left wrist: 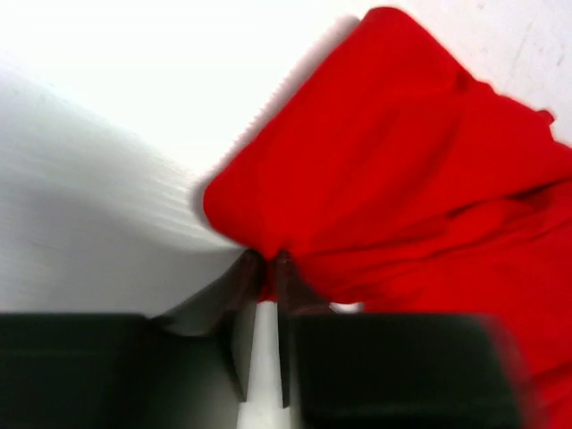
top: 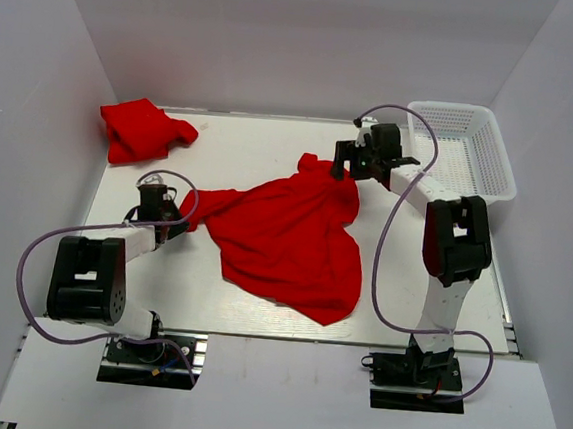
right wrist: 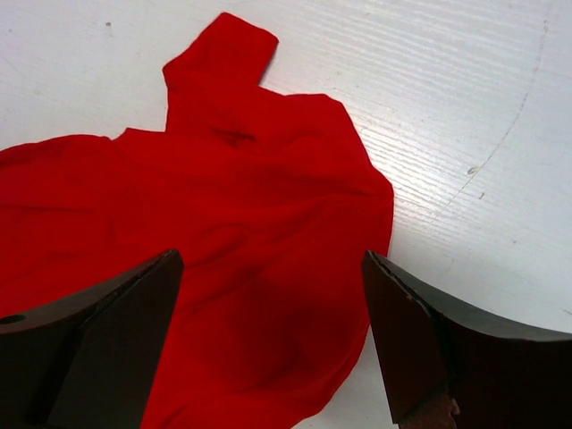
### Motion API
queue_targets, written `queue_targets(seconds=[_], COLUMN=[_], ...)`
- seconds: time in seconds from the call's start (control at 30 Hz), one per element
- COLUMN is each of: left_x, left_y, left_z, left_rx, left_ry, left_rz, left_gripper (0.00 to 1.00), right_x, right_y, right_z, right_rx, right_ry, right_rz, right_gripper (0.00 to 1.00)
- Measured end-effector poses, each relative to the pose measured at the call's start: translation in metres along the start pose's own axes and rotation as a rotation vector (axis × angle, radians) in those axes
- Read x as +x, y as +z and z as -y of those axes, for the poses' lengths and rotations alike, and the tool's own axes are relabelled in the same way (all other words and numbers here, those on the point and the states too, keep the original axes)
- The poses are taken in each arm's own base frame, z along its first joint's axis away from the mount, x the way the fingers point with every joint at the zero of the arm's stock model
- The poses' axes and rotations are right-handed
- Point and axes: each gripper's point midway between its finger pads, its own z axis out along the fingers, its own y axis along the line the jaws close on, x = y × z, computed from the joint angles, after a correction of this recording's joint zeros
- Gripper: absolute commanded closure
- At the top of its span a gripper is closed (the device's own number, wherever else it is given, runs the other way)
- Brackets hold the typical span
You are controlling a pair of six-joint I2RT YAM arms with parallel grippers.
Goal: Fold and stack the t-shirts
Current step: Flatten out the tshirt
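One red t-shirt point(top: 290, 237) lies spread and rumpled mid-table. A second red t-shirt point(top: 141, 129) sits bunched in the back left corner. My left gripper point(top: 177, 223) is at the spread shirt's left sleeve. In the left wrist view its jaws point(left wrist: 266, 266) are pinched nearly together on an edge fold of the red cloth point(left wrist: 402, 179). My right gripper point(top: 343, 167) hovers over the shirt's far corner. Seen from the right wrist, it point(right wrist: 273, 268) is wide open above the cloth point(right wrist: 223, 206), holding nothing.
A white mesh basket point(top: 454, 110) stands at the back right, just behind the right arm. White walls close in the table on the left, back and right. Purple cables loop from both arms over the table.
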Motion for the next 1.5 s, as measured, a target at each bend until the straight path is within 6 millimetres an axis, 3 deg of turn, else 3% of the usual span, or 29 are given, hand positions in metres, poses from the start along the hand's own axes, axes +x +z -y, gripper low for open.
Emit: queue_targets(seconds=[0.07,0.4,0.63,0.77,1.0,1.07,1.1,1.13,1.17,1.27,1.33,1.43,1.5], left_x=[0.001,0.005,0.012,0.015,0.017,0.016,0.015,0.013,0.010,-0.008,-0.033,-0.089,-0.138], left_y=[0.001,-0.003,-0.012,-0.013,-0.014,-0.015,-0.015,-0.016,-0.016,-0.020,-0.025,-0.038,-0.057], left_z=[0.000,0.001,0.000,0.001,0.003,0.004,0.006,0.008,0.011,0.024,0.040,0.073,0.101], left_rx=[0.001,0.009,0.016,0.022,0.034,0.039,0.044,0.052,0.057,0.089,0.120,0.171,0.213], left_ry=[-0.004,0.011,0.035,0.042,0.050,0.056,0.060,0.064,0.067,0.092,0.128,0.198,0.249], left_rz=[0.000,-0.024,-0.060,-0.075,-0.090,-0.093,-0.093,-0.092,-0.091,-0.076,-0.045,0.042,0.144], left_gripper=[1.00,1.00,1.00,1.00,1.00,1.00,1.00,1.00,1.00,1.00,1.00,1.00,1.00], right_x=[0.006,0.023,0.035,0.036,0.037,0.037,0.037,0.037,0.037,0.040,0.040,0.036,0.019], right_y=[0.003,0.018,0.045,0.050,0.056,0.058,0.059,0.060,0.060,0.061,0.060,0.047,0.029], right_z=[0.001,0.008,0.029,0.037,0.039,0.039,0.039,0.040,0.040,0.037,0.037,0.035,0.033], right_rx=[0.001,0.009,0.036,0.044,0.046,0.045,0.044,0.043,0.041,0.028,0.027,0.038,0.051], right_ry=[0.007,0.019,0.044,0.049,0.043,0.040,0.040,0.038,0.033,0.046,0.046,0.036,0.020], right_rz=[-0.013,-0.049,-0.083,-0.088,-0.092,-0.088,-0.086,-0.083,-0.084,-0.087,-0.082,-0.082,-0.055], right_gripper=[0.13,0.13,0.13,0.20,0.42,0.54,0.62,0.86,0.99,1.00,1.00,1.00,1.00])
